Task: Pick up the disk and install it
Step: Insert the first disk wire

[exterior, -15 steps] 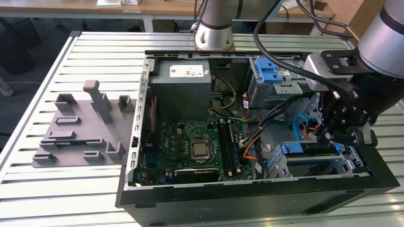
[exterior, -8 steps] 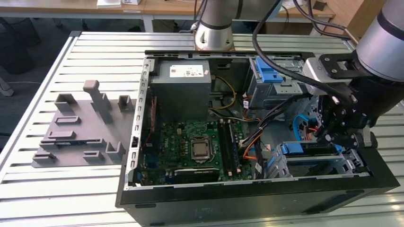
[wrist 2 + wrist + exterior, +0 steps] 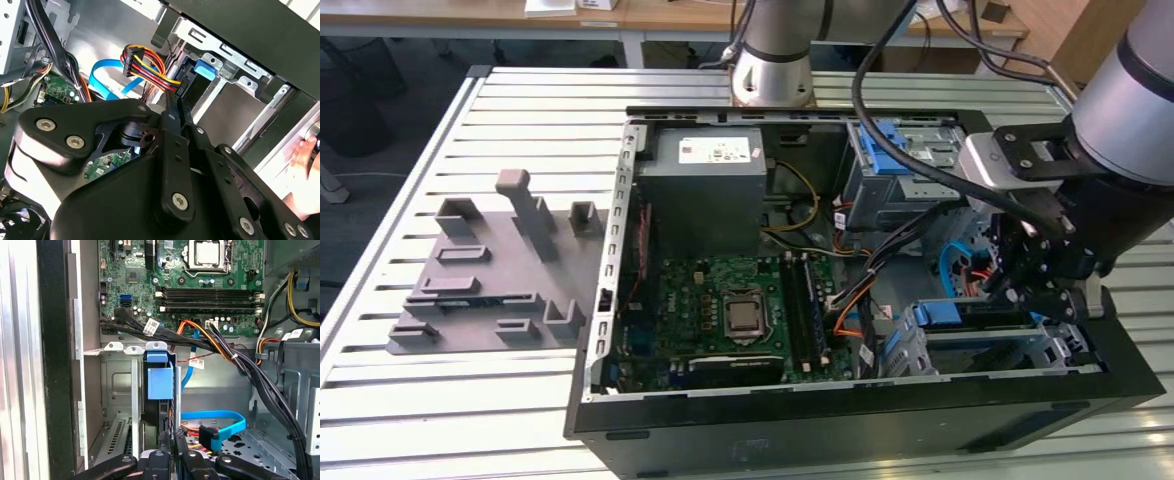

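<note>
Gripper (image 3: 1045, 296) is lowered into the open computer case (image 3: 854, 410) at the exterior view's right, near corner. Its fingers (image 3: 176, 450) are pressed together on the edge of the disk (image 3: 159, 390), which stands on edge in the metal drive cage (image 3: 116, 385), its blue side rail showing in the first wrist view. In the exterior view the disk (image 3: 974, 313) sits in the cage just beside the gripper. A blue flat cable (image 3: 220, 422) and a bundle of red, orange and yellow wires (image 3: 147, 67) lie near the gripper. The motherboard (image 3: 727, 310) occupies the case floor to the exterior view's left of the cage. The grey power-supply box (image 3: 707, 185) sits at the far side. A grey moulded fixture (image 3: 494, 275) rests on the slatted table (image 3: 414, 390), left of the case.
</note>
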Robot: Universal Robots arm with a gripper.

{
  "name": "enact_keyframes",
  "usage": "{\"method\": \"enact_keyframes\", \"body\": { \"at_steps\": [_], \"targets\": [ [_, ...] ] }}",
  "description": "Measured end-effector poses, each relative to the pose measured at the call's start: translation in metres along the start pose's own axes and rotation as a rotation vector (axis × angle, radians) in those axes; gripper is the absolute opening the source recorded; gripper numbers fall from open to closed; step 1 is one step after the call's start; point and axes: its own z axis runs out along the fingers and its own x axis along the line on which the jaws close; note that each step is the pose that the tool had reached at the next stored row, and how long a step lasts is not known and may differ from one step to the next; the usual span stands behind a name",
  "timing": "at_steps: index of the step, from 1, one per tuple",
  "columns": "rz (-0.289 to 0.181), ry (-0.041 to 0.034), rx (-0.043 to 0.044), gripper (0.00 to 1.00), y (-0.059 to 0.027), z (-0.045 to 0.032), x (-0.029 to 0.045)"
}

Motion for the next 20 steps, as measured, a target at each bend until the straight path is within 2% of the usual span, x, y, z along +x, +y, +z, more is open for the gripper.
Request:
{"method": "enact_keyframes", "body": {
  "at_steps": [3,9,20],
  "targets": [
    [-0.016,-0.0022,0.0013,0.16,0.0008,0.0005,0.0007],
    [-0.017,-0.0097,0.0049,0.16,0.0012,0.0021,0.0013],
    [-0.014,-0.0093,0.0050,0.16,0.0015,0.0035,0.0026]
  ]
}}
